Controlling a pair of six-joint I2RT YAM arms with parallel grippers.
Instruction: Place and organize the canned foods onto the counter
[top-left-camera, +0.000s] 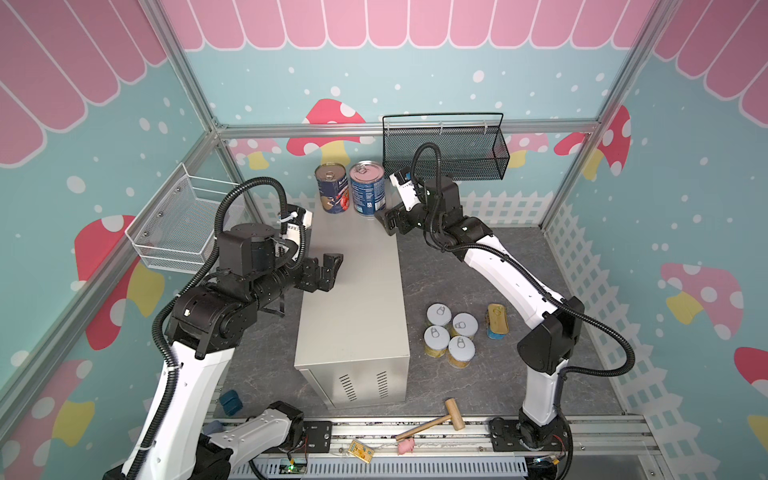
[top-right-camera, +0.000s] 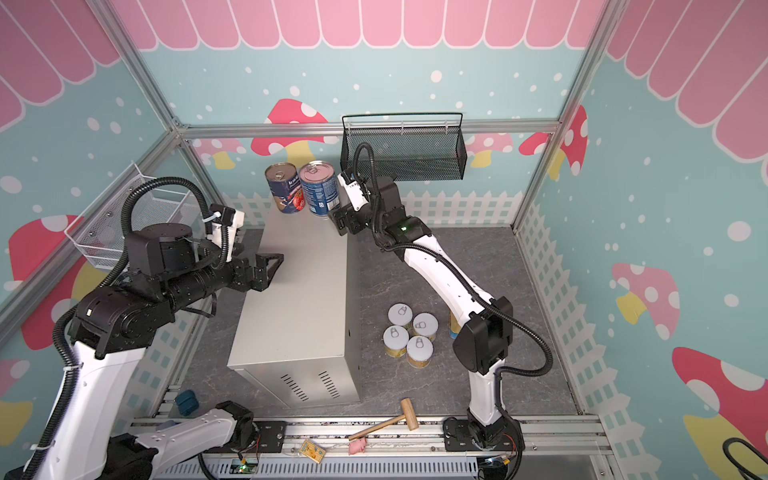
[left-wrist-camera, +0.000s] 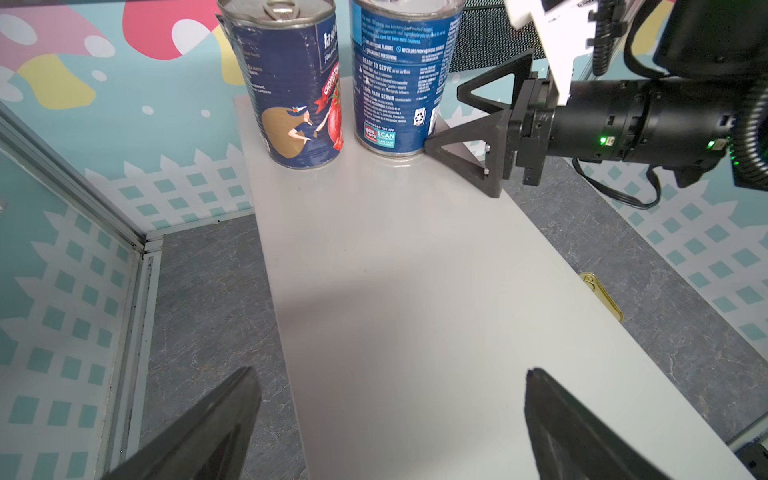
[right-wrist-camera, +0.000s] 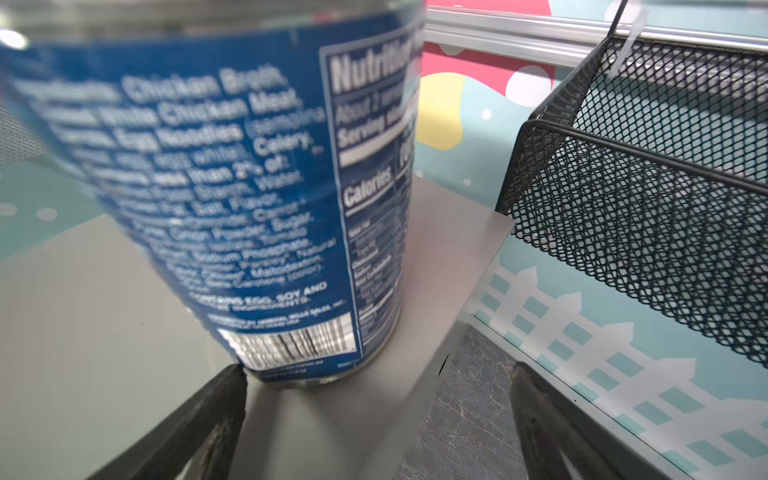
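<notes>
Two tall dark-blue cans, a tomato can and a soup can, stand upright side by side at the far end of the counter. My right gripper is open beside the soup can, one fingertip at its base. My left gripper hangs open and empty over the counter's left edge. Several short yellow-label cans and the gold-topped SPAM tin sit on the floor to the right.
A black mesh basket hangs on the back wall just right of the right gripper. A white wire basket is on the left wall. A wooden mallet, a pink toy and a teal object lie near the front rail.
</notes>
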